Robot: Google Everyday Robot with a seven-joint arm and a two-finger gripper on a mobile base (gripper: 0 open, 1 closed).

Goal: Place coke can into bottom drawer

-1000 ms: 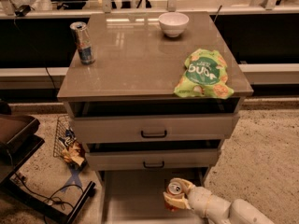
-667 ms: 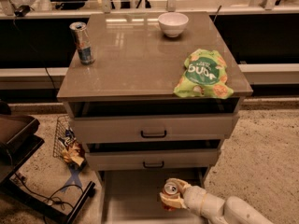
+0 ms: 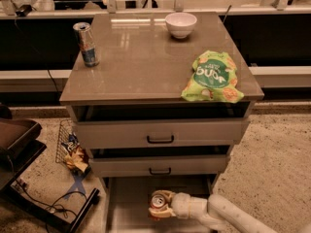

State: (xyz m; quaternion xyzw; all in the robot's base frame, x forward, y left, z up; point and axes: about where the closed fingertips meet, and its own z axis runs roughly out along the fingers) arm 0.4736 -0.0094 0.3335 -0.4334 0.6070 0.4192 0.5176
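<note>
Here, closest to the camera, my gripper (image 3: 160, 207) sits low at the bottom edge of the view. My pale arm (image 3: 228, 216) reaches in from the lower right. The fingers are closed around the coke can (image 3: 156, 201), one on each side. The can is upright, with its silver top turned up toward the camera. It hangs over the bottom drawer (image 3: 125, 203), which is pulled out, roughly at the middle of the grey floor. I cannot tell whether the can touches that floor or is held just above it.

Just behind are the middle drawer (image 3: 194, 165) and, above it, the top drawer (image 3: 204, 131). Both have dark handles, and each stands slightly proud of the cabinet with a dark gap above it.

To the left, on the speckled floor beside the cabinet, some snack packets (image 3: 74, 152) lie against a wire rack (image 3: 62, 135).

Farther back, on the brown countertop (image 3: 141, 67), a green chip bag (image 3: 212, 76) lies at the front right corner. A slim blue-and-silver can (image 3: 86, 43) stands upright near the left edge. A white bowl (image 3: 181, 24) sits near the rear edge.
</note>
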